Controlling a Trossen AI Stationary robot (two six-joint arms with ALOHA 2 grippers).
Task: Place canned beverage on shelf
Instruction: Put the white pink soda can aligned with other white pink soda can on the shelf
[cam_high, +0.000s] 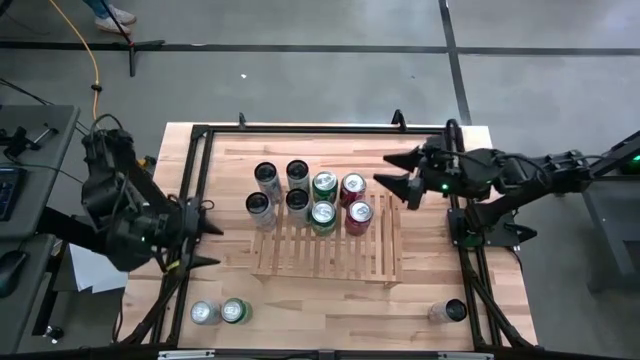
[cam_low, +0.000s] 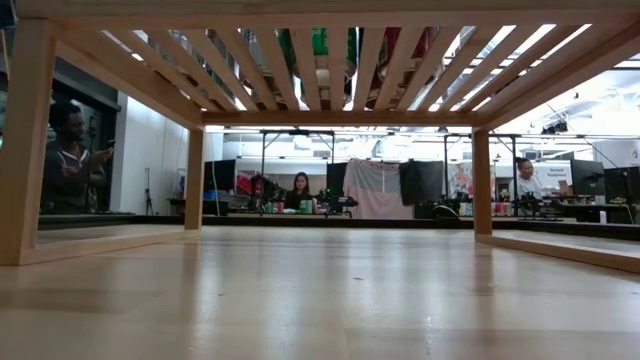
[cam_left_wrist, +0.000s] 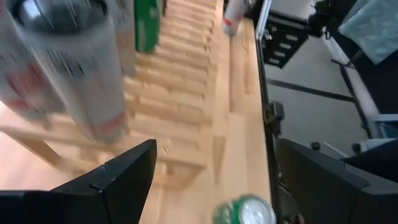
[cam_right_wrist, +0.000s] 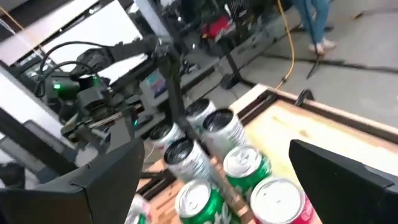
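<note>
From the overhead camera I count eight cans clustered at the far end of the shelf (cam_high: 330, 245): four silver cans (cam_high: 267, 181), two green cans (cam_high: 324, 186) and two red cans (cam_high: 353, 187), packed in two rows, touching or nearly so. How many of them stand fully on the slats and how many just off the far edge I cannot tell from above; the silver ones on the left look to be at or past the corner. The near two thirds of the slatted panel is bare. Three cans are not yet shelved: a silver can (cam_high: 205, 313) and a green can (cam_high: 236, 311) side by side on the tabletop (cam_high: 330, 310) near the front left, and one more can (cam_high: 449, 311) at the front right, well apart from the shelf. My left gripper (cam_high: 205, 244) hangs at the shelf's left edge with its jaws released and nothing between them; its wrist camera looks along the slats past a silver can (cam_left_wrist: 74, 62), with the loose green can (cam_left_wrist: 245, 211) showing below. My right gripper (cam_high: 395, 172) hovers at the far right corner, just beside the red cans, jaws spread wide and empty. I judge the job well past halfway, with three cans left to fetch, and I would expect the left arm to take the front-left pair.
</note>
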